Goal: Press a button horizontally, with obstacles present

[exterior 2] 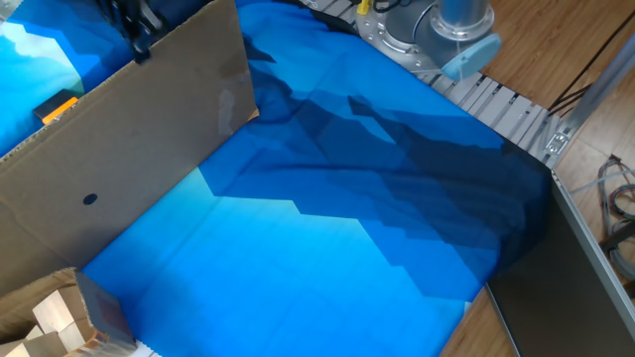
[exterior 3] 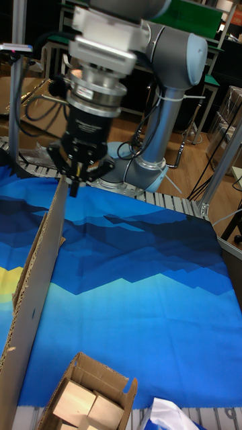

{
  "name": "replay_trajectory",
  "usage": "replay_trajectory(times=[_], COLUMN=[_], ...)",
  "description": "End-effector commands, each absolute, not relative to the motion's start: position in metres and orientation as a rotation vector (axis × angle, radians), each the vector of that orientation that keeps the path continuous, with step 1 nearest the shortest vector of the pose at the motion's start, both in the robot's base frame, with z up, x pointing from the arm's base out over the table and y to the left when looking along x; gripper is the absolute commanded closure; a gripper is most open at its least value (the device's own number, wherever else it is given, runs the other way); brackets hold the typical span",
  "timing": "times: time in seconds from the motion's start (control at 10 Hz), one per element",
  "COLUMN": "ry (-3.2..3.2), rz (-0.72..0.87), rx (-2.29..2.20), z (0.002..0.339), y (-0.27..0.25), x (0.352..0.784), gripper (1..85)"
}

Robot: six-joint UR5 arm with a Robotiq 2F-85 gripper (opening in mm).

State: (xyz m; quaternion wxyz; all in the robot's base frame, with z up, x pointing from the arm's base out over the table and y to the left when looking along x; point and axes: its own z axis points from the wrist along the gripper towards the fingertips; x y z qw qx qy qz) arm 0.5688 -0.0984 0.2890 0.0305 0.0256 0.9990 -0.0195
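Note:
The button [exterior 2: 57, 107] is a small orange-yellow block with a dark part. It sits on the blue cloth at the far left, behind the obstacle. That obstacle is a large brown cardboard sheet [exterior 2: 129, 149] standing upright, seen edge-on in the tall fixed view [exterior 3: 40, 269]. It has one tiny dark hole [exterior 2: 89, 197]. My gripper [exterior 2: 134, 28] hangs above the sheet's upper edge, up and to the right of the button. In the tall fixed view the gripper [exterior 3: 72, 185] points down, its fingertips together with nothing between them. The button is hidden in that view.
An open cardboard box with pale wooden blocks [exterior 2: 55, 317] stands at the front left, also in the tall fixed view [exterior 3: 81, 406]. The arm's base [exterior 2: 437, 30] is at the back on a metal rail [exterior 2: 506, 104]. The blue cloth [exterior 2: 327, 228] covers the table.

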Motion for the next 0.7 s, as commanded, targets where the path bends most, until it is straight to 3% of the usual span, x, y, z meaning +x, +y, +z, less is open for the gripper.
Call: replay_trajectory(times=[0.0,0.6], ry=[3.043,3.043], rz=[-0.029,-0.080], rx=[0.141,0.106], z=[0.276,0.263], y=[-0.066,-0.065], x=[0.570,0.570], gripper=[84.7,84.7])
